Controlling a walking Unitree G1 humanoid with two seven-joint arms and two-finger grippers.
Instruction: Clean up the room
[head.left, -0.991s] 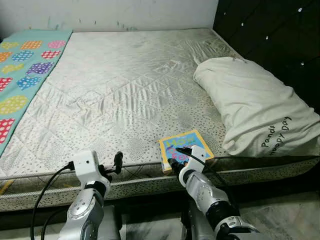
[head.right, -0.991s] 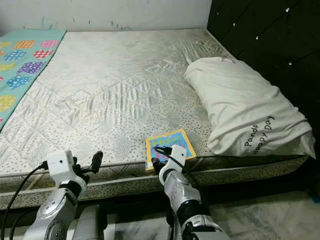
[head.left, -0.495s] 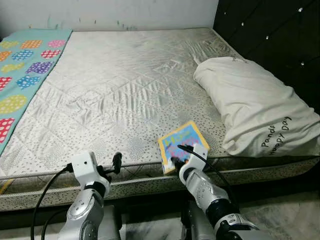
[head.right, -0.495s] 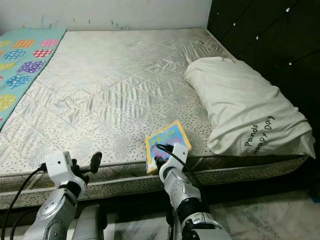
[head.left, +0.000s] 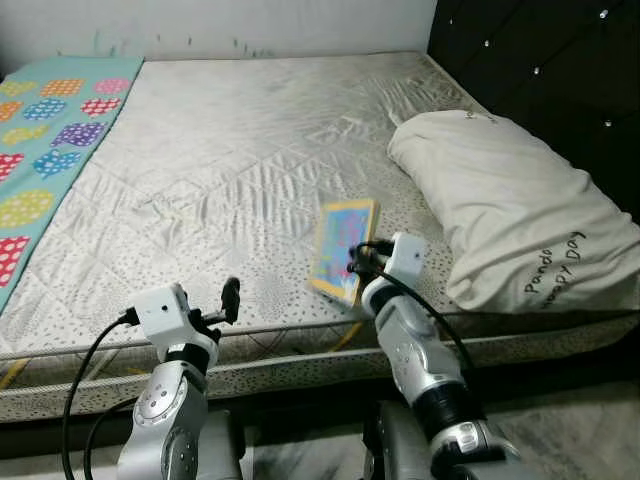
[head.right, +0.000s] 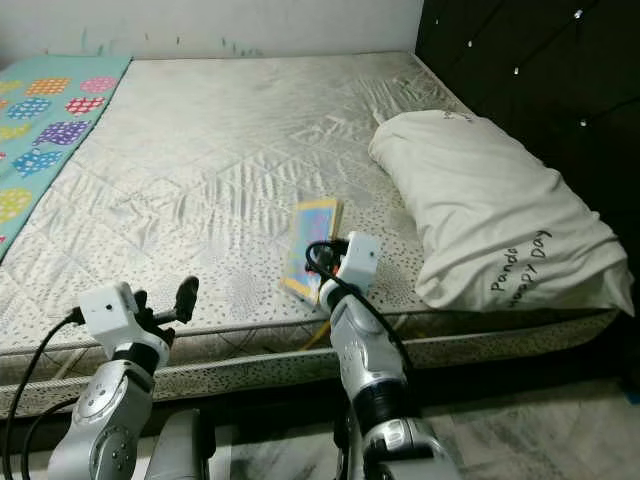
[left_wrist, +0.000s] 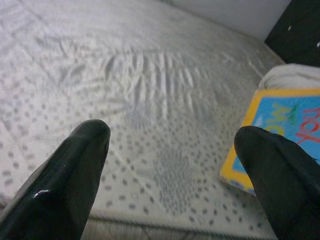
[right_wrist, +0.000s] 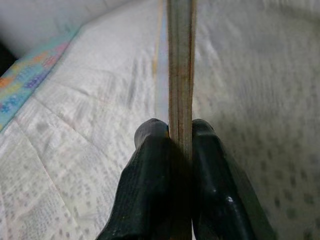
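Near the bed's front edge: right gripper (right_wrist: 179, 150) is gripping the book (head.left: 342, 248), jaws clamped on its right edge.
Change: book is now standing up off the mattress (head.left: 250, 180); a second ago it was lying flat.
Meaning: pickup is succeeding; carrying it away is probably coming next.
Left gripper (left_wrist: 170, 155): hovering beside, jaws spread, holding nothing.
Count: one book, one pillow (head.left: 510, 210), one patterned blanket (head.left: 45, 150).

Bedroom in a home: I'm facing a bare quilted mattress (head.left: 250, 190), white pillow (head.left: 510, 225) against a dark tufted headboard (head.left: 540, 70), colourful patterned blanket (head.left: 50, 130) along the left side.
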